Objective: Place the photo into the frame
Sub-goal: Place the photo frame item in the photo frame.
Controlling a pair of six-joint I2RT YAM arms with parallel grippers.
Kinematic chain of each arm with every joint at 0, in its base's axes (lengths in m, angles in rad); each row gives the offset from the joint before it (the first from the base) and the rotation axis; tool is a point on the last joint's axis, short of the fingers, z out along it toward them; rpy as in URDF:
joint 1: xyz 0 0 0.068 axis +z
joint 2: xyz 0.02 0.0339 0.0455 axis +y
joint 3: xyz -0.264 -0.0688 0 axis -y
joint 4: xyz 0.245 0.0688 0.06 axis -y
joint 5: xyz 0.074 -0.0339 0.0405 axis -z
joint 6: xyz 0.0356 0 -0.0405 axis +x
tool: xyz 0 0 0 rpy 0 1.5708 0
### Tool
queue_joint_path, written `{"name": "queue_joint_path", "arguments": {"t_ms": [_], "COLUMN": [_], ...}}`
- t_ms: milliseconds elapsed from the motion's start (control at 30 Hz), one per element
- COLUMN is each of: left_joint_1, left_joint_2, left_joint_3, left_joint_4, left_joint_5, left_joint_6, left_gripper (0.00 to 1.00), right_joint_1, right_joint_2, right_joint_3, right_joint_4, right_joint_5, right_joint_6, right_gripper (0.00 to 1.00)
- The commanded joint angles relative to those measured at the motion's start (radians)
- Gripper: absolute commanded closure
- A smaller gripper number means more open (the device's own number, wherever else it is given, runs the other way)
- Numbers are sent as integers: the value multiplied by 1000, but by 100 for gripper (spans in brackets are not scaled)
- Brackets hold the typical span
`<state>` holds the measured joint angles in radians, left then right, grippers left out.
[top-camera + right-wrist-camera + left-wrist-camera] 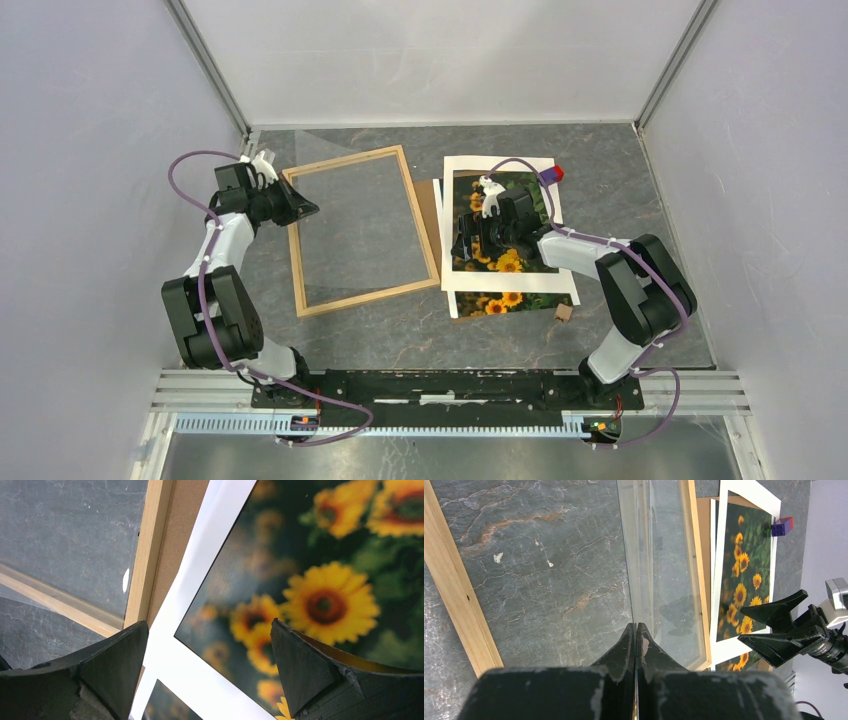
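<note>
The light wood frame (370, 298) lies on the table left of centre. My left gripper (300, 208) (635, 630) is shut on the edge of a clear glass pane (644, 555) near the frame's far left corner, and the pane stands tilted up over the frame (454, 595). The sunflower photo (505, 302) (320, 600) lies to the right under a white mat (500, 283) (200, 570). It shows through the mat's window and sticks out at the near edge. My right gripper (462, 245) (210, 622) hovers open just above the mat's left part, holding nothing.
A brown backing board (437, 215) (180, 540) lies under the mat, against the frame's right side. A red and blue cube (553, 175) (781, 526) sits at the mat's far right corner, and a small brown block (563, 312) lies near the photo's near right corner.
</note>
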<state>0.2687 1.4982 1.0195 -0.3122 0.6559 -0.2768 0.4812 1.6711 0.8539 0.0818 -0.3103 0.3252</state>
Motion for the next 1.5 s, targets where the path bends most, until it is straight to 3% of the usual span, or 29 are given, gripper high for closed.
{"name": "queue_joint_path", "arguments": {"t_ms": [0,300,1467], "left_joint_1": [-3,-3,-4], "left_joint_2": [3,-1,35], "left_joint_3": [24,-12,11], "left_joint_4": [52,128,158], "left_joint_5": [12,9,26], "left_joint_6": [24,-31,-36], "left_gripper": [98,98,98], "right_joint_1": [-3,-3,-2], "right_joint_2": [7,8,5], "right_joint_3": [3,3,4], "right_joint_4": [27,26,24], "right_joint_5": [-1,1,3], "right_joint_6": [-4,-6,-7], "right_gripper": [2,2,2]}}
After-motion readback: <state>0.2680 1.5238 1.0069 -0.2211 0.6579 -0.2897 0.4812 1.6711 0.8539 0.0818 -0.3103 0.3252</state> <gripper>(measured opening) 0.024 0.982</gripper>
